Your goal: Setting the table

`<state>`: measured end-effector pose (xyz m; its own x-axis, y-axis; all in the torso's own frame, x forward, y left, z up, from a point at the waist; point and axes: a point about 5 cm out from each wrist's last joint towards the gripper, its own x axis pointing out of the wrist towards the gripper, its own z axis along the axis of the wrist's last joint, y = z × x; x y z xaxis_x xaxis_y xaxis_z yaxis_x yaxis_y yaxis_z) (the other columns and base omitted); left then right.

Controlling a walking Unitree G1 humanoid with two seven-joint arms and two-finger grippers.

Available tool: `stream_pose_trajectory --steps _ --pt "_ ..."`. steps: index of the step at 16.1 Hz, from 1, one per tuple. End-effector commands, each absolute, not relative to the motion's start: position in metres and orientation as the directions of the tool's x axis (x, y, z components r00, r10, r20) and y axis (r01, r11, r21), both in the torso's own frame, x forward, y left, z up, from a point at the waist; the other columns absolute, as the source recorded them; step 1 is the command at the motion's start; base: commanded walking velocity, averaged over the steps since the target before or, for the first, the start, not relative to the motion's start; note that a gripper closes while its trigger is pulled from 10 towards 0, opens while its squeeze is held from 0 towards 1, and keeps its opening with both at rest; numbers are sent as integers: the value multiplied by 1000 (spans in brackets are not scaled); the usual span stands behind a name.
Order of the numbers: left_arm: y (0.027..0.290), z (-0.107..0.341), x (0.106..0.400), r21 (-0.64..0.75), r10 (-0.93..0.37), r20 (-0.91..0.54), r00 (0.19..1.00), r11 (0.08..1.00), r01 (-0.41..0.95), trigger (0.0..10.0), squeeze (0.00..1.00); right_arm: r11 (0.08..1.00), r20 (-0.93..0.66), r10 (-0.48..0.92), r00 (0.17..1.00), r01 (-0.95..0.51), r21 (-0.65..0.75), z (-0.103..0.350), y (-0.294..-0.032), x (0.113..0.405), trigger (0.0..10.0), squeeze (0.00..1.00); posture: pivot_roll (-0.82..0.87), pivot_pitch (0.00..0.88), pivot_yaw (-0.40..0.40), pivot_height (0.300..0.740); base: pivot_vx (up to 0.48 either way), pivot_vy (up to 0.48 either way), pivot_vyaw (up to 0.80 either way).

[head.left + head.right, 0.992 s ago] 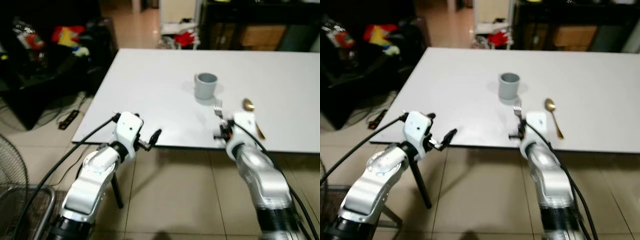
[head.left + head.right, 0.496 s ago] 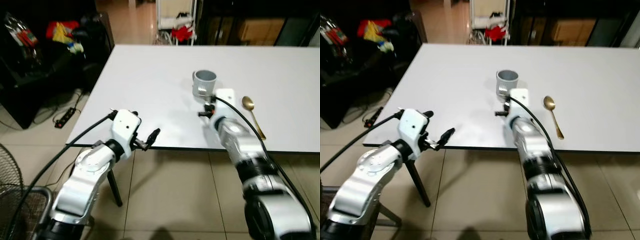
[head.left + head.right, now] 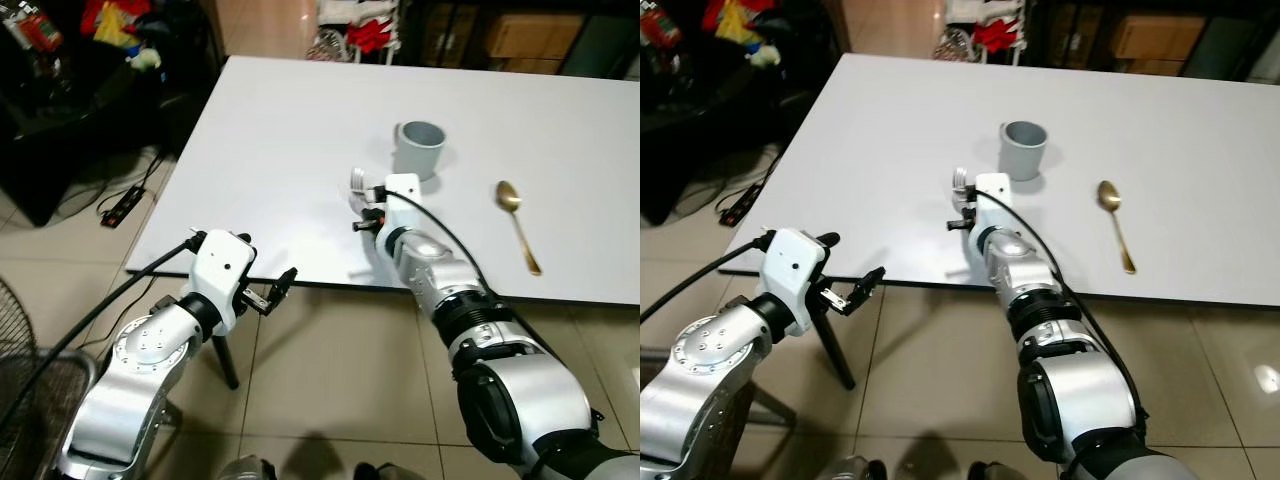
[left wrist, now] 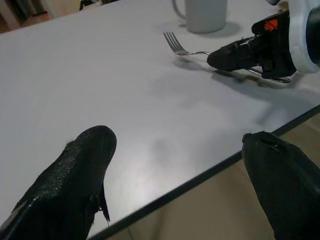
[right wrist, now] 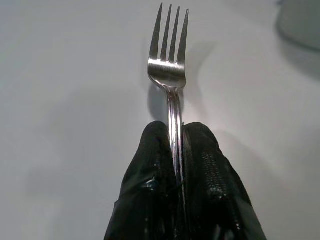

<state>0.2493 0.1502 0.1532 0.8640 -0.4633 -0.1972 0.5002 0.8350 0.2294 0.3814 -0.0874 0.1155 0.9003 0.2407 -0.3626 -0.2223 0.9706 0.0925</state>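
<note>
A grey mug stands upright on the white table just beyond the right gripper; its inside cannot be made out. The right gripper's fingers pinch the handle of a shiny silver fork, its tines pointing ahead over the tabletop. A gold spoon lies well off to the gripper's right. The left gripper hovers at the table's near edge, fingers spread wide and holding nothing.

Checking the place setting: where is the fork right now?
The fork is clamped in the right tool, low over the white table, its tines pointing away from the robot, left of the grey cup.
</note>
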Motion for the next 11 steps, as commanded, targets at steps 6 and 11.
stream_pose_trajectory --steps 6,11 --pt "148 158 239 214 -492 -206 846 821 530 10000 0 985 -361 168 917 -138 108 121 -82 387 10000 0 112 162 -25 740 0 0 0" --pt "149 161 239 213 -492 -204 846 821 529 10000 0 979 -353 191 916 -151 136 125 -70 387 10000 1000 121 155 -33 740 0 0 0"
